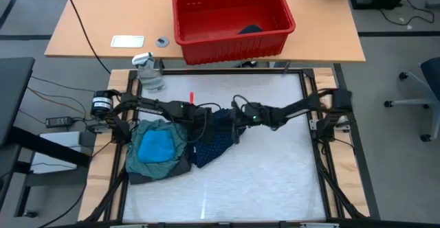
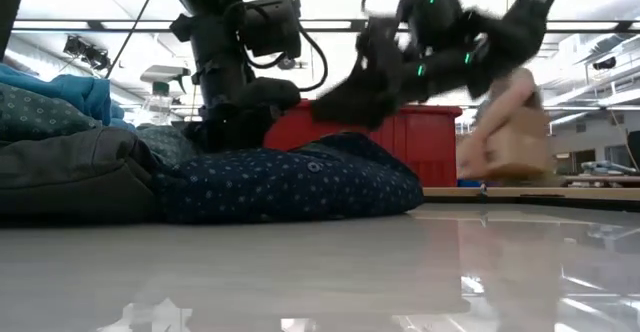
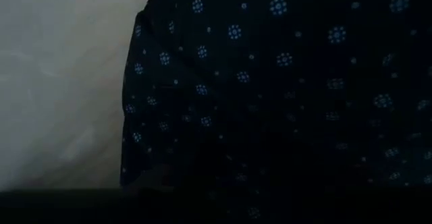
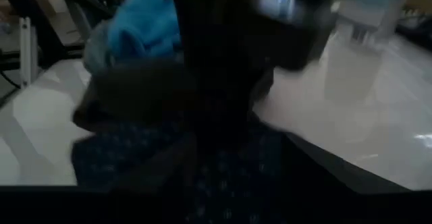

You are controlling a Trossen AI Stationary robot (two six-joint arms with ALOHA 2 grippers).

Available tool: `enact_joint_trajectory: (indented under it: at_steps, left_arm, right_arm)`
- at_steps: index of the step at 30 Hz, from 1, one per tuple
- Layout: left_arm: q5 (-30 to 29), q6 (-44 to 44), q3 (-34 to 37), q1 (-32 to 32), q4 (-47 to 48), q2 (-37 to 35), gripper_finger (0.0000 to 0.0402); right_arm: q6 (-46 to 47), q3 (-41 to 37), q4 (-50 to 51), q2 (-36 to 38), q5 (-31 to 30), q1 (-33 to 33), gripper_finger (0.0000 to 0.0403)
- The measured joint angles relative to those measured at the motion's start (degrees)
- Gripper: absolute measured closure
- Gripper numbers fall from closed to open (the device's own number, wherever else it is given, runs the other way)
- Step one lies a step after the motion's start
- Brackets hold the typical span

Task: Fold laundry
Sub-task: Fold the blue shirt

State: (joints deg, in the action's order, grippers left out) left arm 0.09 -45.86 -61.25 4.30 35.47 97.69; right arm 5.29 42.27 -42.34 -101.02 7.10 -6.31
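Note:
The laundry lies heaped at the table's left. A navy dotted piece is spread on the white table, beside a teal-green shirt with a bright blue piece on top and a dark grey piece beneath. My left gripper points steeply down at the navy piece's far edge, so close that cloth fills its wrist view. My right gripper hovers, blurred, just above the same piece, facing the left arm.
A red bin with a dark item inside stands on the wooden table beyond. A clear spray bottle stands at the far left corner, with a small red mark near it. In the room behind, a hand holds a cardboard box. The table's right half is bare.

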Motion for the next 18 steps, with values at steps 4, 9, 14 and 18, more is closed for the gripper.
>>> enact_joint_trajectory:
  at_steps: [4, 9, 14, 18]
  left_arm:
    - [0.0, 1.1, 0.8, 0.0, -1.0, 0.0, 0.0247]
    - [1.8, 2.0, 3.3, 0.5, -5.4, 0.4, 0.0247]
    - [3.9, 0.5, 7.1, 0.7, -16.7, 0.5, 0.0247]
    - [3.0, -0.5, 8.5, 1.1, -26.1, 1.2, 0.0247]
  right_arm:
    - [1.3, 0.0, -6.9, -9.8, 0.3, -0.2, 0.0195]
    - [5.6, 0.2, -8.3, -16.2, 3.2, -1.2, 0.0217]
    - [12.4, 0.2, 0.8, -13.8, 4.3, -1.8, 0.0241]
    - [11.0, -1.1, 12.0, -7.0, 2.8, -1.9, 0.0258]
